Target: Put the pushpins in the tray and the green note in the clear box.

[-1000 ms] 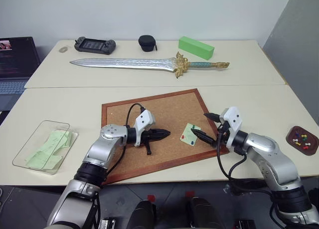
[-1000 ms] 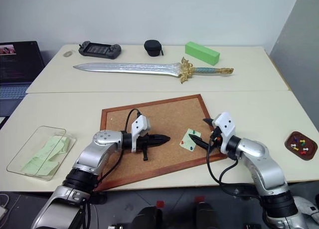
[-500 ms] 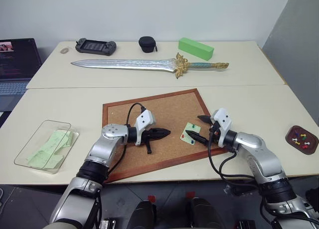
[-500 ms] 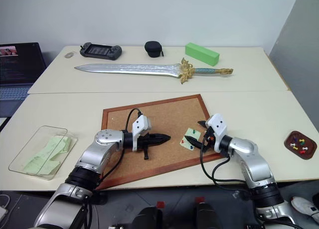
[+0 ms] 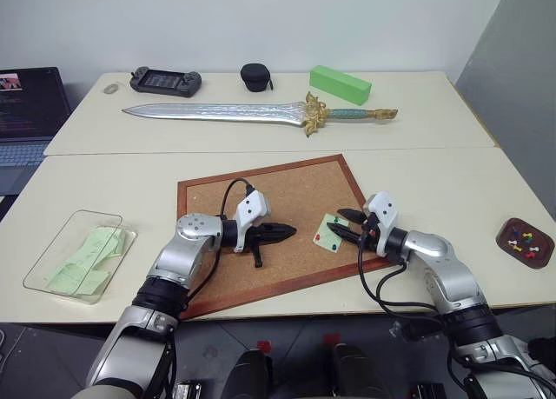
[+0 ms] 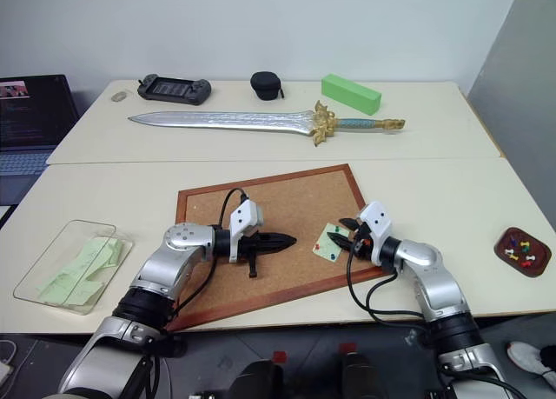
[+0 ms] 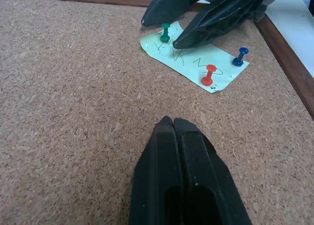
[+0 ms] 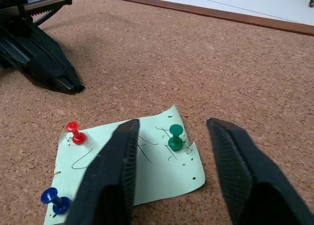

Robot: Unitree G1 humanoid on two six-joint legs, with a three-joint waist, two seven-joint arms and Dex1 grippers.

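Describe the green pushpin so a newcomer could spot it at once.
Find the corkboard. Near its right edge lies a green note. The green pushpin stands in one corner, between the right end effector's fingers; the others are red and blue.

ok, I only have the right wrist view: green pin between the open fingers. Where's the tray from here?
Observer: The tray sits near the table's right edge, off the corkboard, on the right of the right gripper.
Operator: Anything in it?
Observer: Yes, several pushpins in mixed colours lie in it.
Operator: And the clear box?
Observer: The clear box is at the far left of the table, left of the corkboard, with pale green notes inside.
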